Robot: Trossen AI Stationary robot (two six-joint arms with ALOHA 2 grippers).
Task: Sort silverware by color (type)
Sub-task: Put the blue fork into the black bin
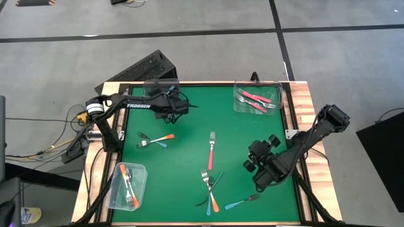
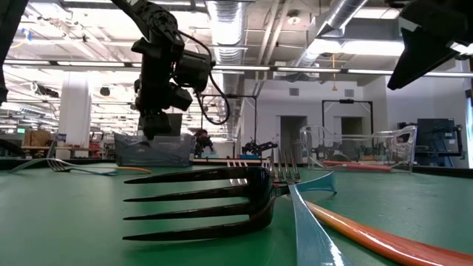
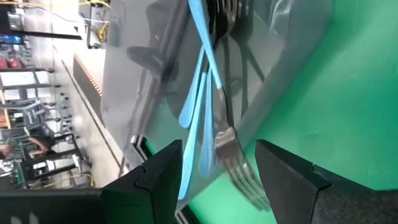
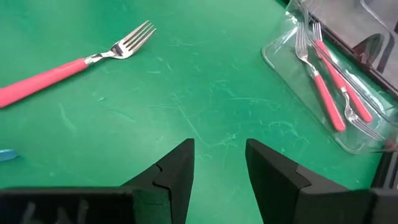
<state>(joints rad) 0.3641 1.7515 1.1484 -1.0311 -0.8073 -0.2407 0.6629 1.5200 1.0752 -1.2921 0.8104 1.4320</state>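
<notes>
Some forks are sorted: pink ones lie in the clear box [image 1: 257,99] at 1 o'clock, orange in the box [image 1: 126,186] at 8, blue in the box [image 3: 261,56] under the left claw [image 1: 169,104], which is spread and empty. The pink fork [image 1: 211,150] at the table [image 1: 189,126] middle and others nearby remain. The right claw [image 4: 219,163] at 4 o'clock is spread, holding nothing.

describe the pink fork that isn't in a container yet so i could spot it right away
Start from the green table mat. Near its middle, apart from the clusters of forks, lies the pink-handled fork, alone, its tines pointing toward the far edge. It is the only pink one on bare mat; the other pink forks sit in the clear container at the far right corner.
</notes>
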